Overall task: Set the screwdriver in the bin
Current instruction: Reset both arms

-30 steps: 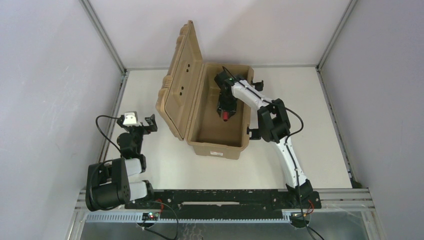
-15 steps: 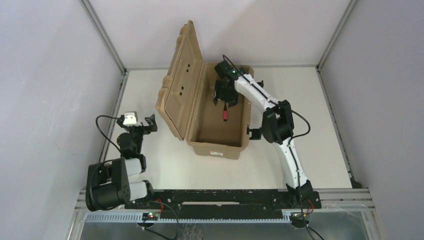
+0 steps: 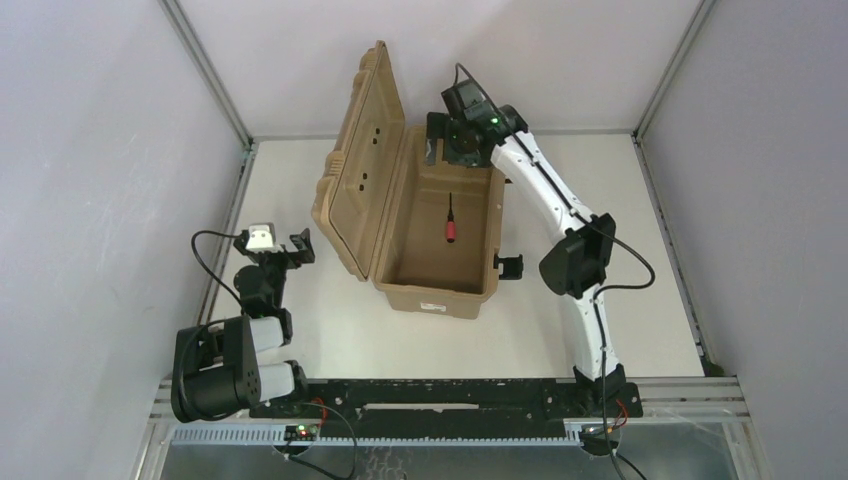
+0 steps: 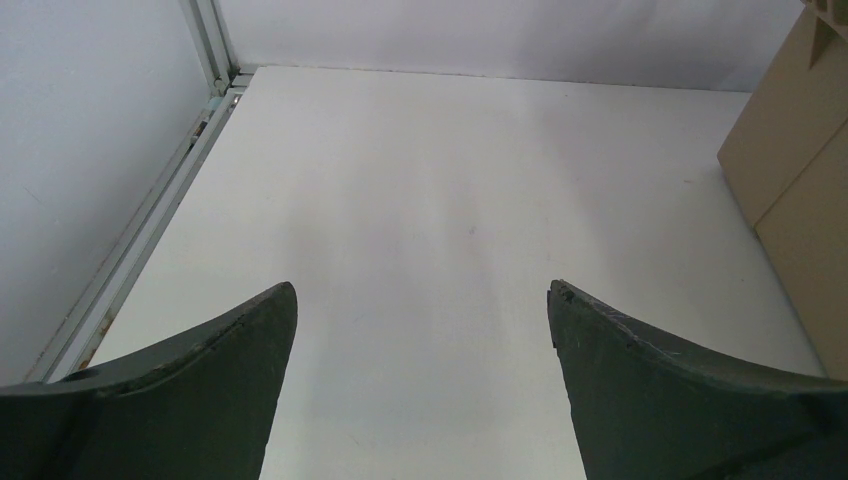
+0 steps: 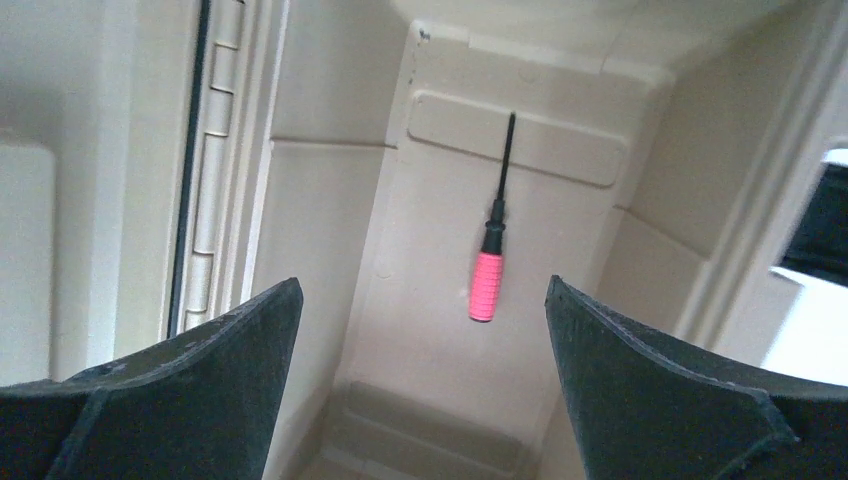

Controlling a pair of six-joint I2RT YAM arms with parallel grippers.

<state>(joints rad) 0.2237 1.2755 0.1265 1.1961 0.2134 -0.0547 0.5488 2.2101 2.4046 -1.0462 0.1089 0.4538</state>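
The screwdriver (image 5: 490,265) lies lengthwise on the bin (image 3: 440,295) floor, below the right pincer (image 5: 420,287), whose jaws stand apart, empty.

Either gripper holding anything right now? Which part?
Nothing held. The left gripper and right gripper are both open and empty; the screwdriver lies loose on the bin floor.

You have soft, even light from overhead in all three views, with no hard shadows on the white tabletop (image 3: 330,320). The floor of the large tan hard plastic bin (image 3: 435,298) sits slightly dimmer than its rim. In your right wrist view colours wash out: the small red-handled screwdriver (image 5: 487,285) reads pink, the right edge smears, and a white patch there blows out.
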